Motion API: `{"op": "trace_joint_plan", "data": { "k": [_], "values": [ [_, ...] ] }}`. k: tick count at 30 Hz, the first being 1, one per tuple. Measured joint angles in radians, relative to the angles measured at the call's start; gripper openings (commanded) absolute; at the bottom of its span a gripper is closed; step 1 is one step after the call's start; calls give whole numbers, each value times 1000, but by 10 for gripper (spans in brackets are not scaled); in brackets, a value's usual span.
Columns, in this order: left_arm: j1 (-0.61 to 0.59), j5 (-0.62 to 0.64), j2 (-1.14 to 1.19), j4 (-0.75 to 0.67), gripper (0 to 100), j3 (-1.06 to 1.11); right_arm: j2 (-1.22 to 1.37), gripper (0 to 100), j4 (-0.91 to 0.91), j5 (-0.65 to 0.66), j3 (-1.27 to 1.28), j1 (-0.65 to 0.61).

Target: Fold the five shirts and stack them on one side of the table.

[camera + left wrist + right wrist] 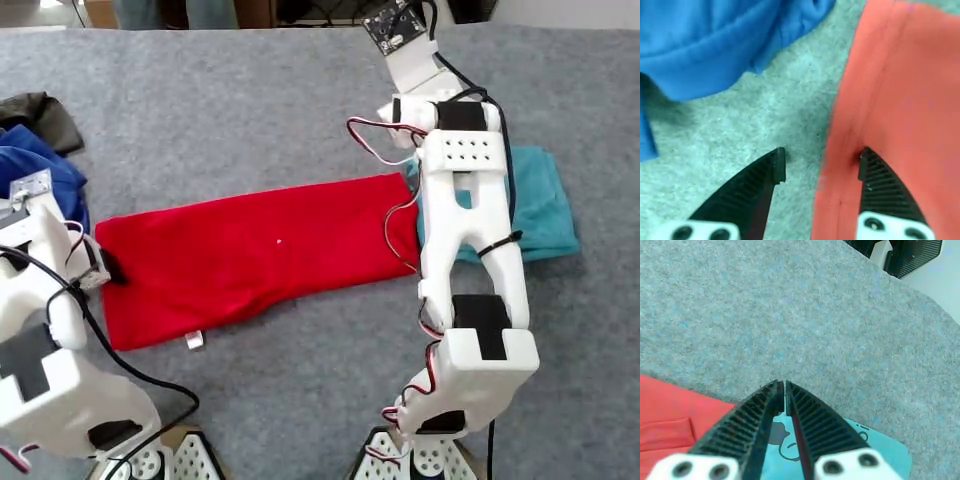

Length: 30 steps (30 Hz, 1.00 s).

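Across the middle of the grey surface [250, 110] lies the red shirt [250, 255], stretched out as a long strip. At its left end the jaws of the left arm [40, 330] are spread, one tip on the red cloth and the other on the bare surface just beside it. Near its right end the jaws of the right arm [470, 230] are pressed together, holding nothing, above the edge of a teal shirt [540, 205]. A blue shirt [40, 170] and a dark shirt [40, 115] lie bunched at the left edge.
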Motion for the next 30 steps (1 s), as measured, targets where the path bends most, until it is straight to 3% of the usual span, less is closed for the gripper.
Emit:
{"op": "trace_joint_plan", "data": {
  "k": [4,11,15,24,30],
  "values": [
    [-2,0,92,25,223,-74,0,16,0,0,0,0],
    [61,20,247,133,23,-233,0,16,0,0,0,0],
    [143,26,284,146,27,-270,0,16,0,5,0,41],
    [149,31,293,147,27,-282,0,16,0,48,-55,193],
    [170,28,241,269,27,-376,-8,17,0,48,-83,261]
  ]
}}
